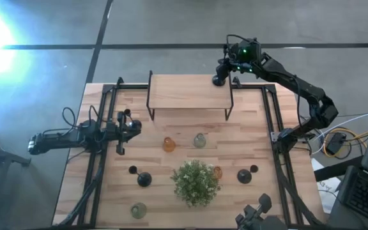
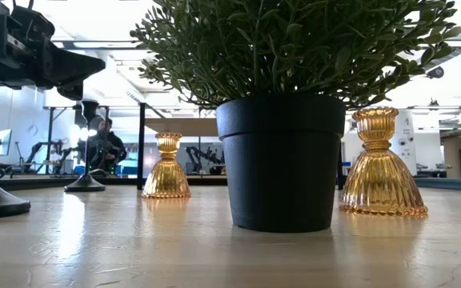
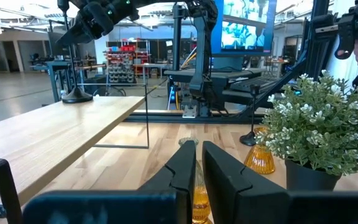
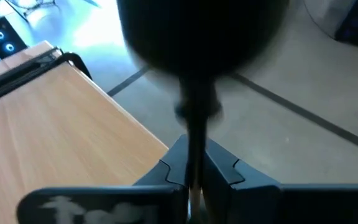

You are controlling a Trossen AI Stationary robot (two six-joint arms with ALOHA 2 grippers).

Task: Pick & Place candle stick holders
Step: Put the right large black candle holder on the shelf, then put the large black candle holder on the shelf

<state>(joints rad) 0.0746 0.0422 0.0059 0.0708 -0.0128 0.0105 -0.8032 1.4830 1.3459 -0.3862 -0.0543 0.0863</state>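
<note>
Right wrist view sits closest to the work: the right gripper (image 4: 194,163) is pinched on the thin stem of a black holder (image 4: 201,43), whose candle cup fills the picture above the fingers, with the raised shelf (image 4: 55,124) beside it. Judged from that, the step in hand is the placing of this holder at the shelf's right rear corner; the next move calls for settling the base flat on the wood, then parting the fingers and drawing clear without tipping the stem. Left wrist view shows the left gripper (image 3: 197,180) with its fingers nearly together and holding nothing, an amber glass holder (image 3: 199,199) just beyond the tips and a second amber one (image 3: 259,158) farther on beside the plant (image 3: 319,134). High view alone gives the full layout on the tabletop (image 1: 107,191): the left gripper (image 1: 121,137) waits at the left side, the right gripper (image 1: 225,69) hangs over the shelf corner above the black holder (image 1: 218,80), and 7 others stand around the plant, 3 black, 2 amber and 2 pale green. Low view adds what the others lack, the ribbed sides of 2 amber holders flanking the plant's black pot (image 2: 281,160); to the left, 2 black holders stand on the tabletop.
</note>
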